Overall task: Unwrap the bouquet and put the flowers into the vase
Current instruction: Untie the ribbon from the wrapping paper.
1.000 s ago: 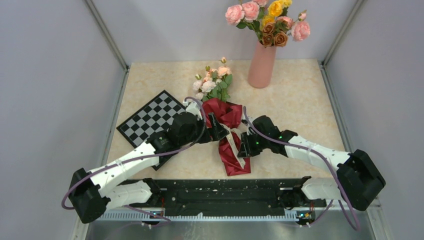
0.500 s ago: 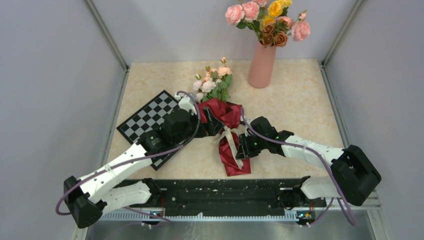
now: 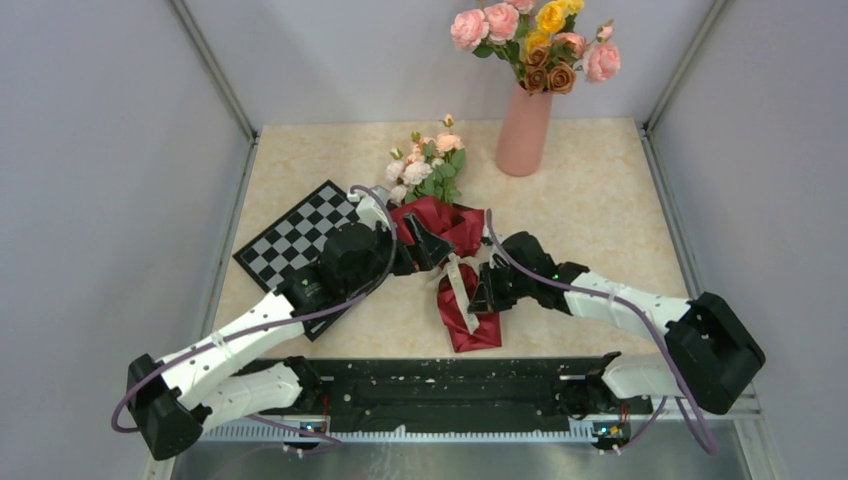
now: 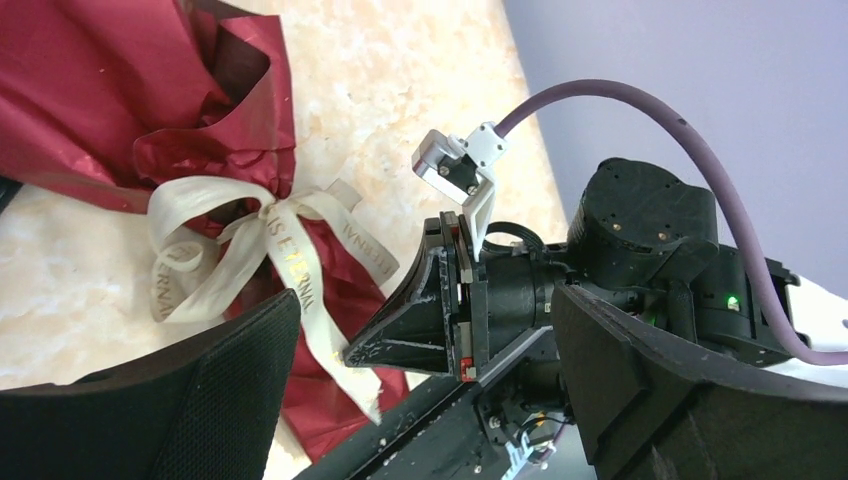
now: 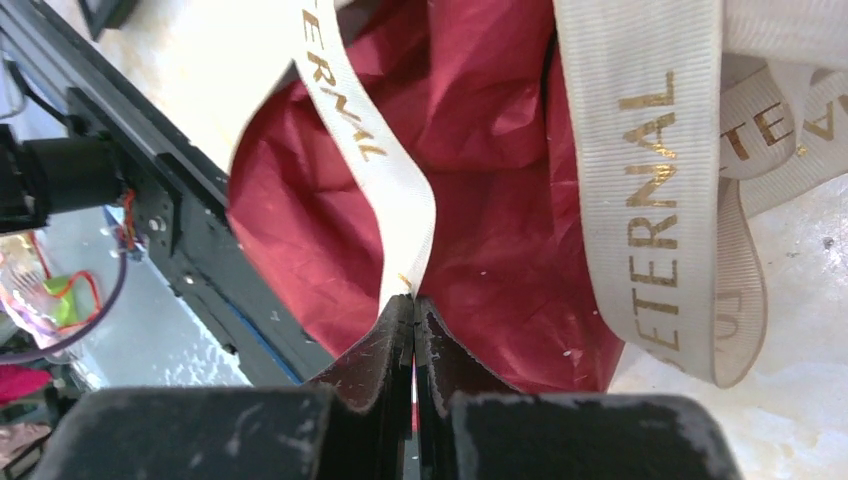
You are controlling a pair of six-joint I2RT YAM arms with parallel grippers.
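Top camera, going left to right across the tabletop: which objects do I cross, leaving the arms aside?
In order: black-and-white chequered board → bouquet of small pale blooms wrapped in dark red crinkled paper → tall salmon-pink matte vase, holding larger pink, yellow and brown roses.

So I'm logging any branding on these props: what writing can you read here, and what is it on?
"ETERNAL": gold capitals along the cream ribbon, right wrist view.
"ERNAL": the same word, its start cut off, on the ribbon's narrower tail.
Left wrist view: more gold lettering on the ribbon, too small to read surely.
Nothing else legible.
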